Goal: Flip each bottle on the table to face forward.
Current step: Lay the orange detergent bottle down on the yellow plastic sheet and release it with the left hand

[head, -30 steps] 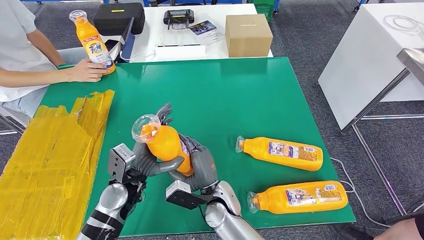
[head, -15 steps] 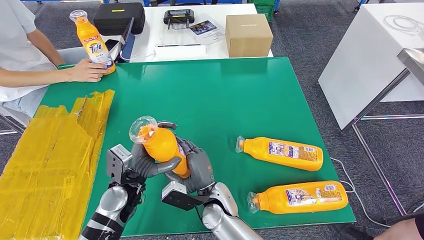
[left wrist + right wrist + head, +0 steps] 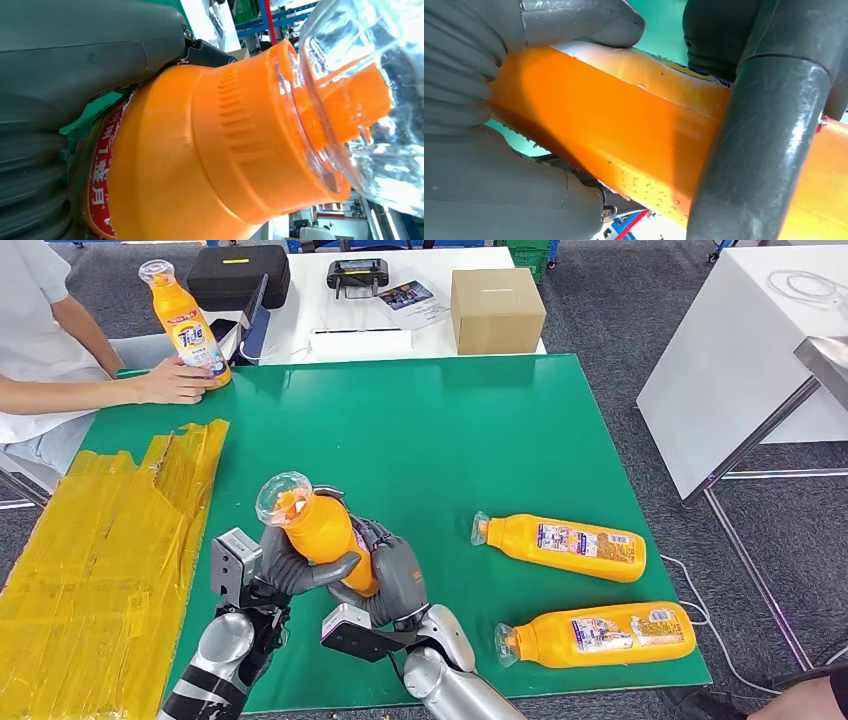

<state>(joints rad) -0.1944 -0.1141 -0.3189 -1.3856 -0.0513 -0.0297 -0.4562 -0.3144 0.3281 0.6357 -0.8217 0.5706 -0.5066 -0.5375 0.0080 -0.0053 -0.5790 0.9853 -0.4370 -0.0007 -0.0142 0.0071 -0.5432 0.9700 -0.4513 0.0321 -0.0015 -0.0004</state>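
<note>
An orange detergent bottle (image 3: 322, 533) with a clear cap is lifted off the green table (image 3: 440, 430) near its front edge, tilted with the cap up and toward the left. My left hand (image 3: 290, 570) grips it from the left, thumb across the front. My right hand (image 3: 392, 575) holds its lower body from the right. The left wrist view has the bottle's shoulder (image 3: 200, 150) and clear cap close up; the right wrist view has its orange side (image 3: 624, 130) between grey fingers (image 3: 764, 125). Two more orange bottles lie flat at the right: one (image 3: 562, 545) farther back, one (image 3: 600, 634) by the front edge.
A person sits at the far left, a hand (image 3: 172, 382) resting on an upright orange bottle (image 3: 188, 325). Crumpled yellow sheeting (image 3: 100, 550) covers the table's left side. Behind stands a white table with a cardboard box (image 3: 496, 308) and a black case (image 3: 238, 274).
Both hands have kept the held bottle in almost the same place, with the same tilt. The lying bottles and the person have not moved.
</note>
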